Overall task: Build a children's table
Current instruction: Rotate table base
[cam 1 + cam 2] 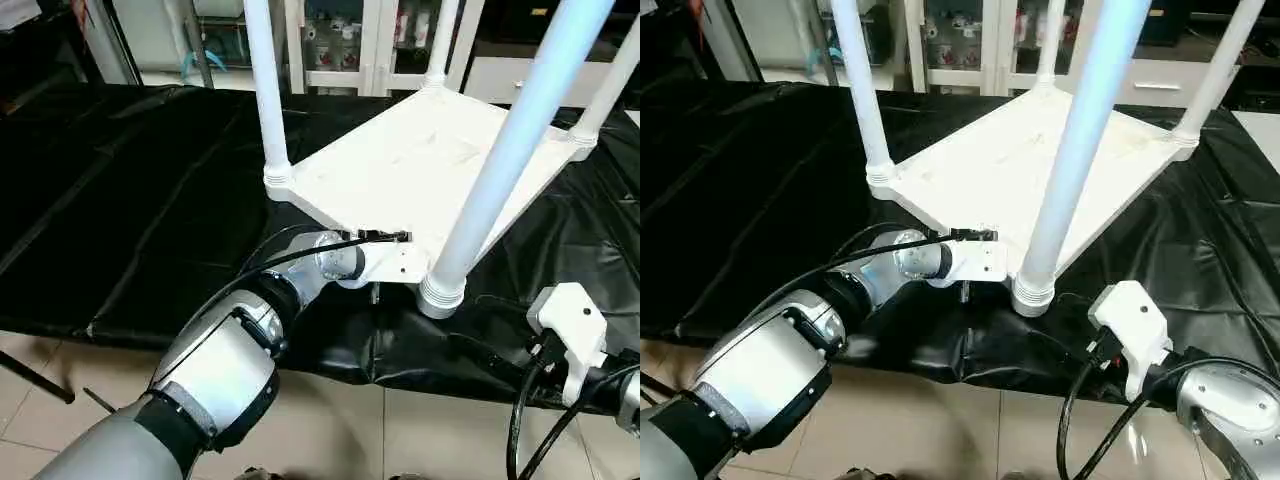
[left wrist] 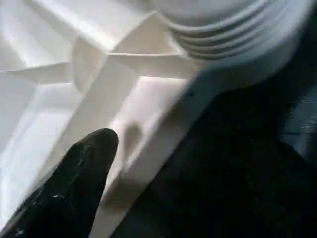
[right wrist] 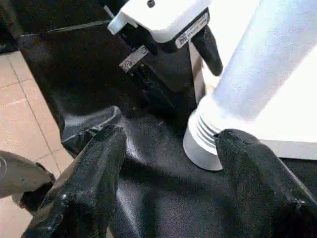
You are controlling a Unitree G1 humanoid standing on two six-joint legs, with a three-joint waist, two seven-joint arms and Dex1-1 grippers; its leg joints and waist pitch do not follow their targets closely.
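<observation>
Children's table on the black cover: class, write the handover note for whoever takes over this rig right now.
Left gripper: fingers open, straddling the rim of the tabletop beside the nearest corner socket; one finger lies against the ribbed underside.
Right gripper: fingers open, empty, hovering over the black cover short of that same socket.
Table: upside down on the cover, nearest corner at the cover's front edge.
Done: all four legs stand in their sockets.
Left: check how firmly each leg is seated, which can't be judged from here, then turn the table upright.
</observation>
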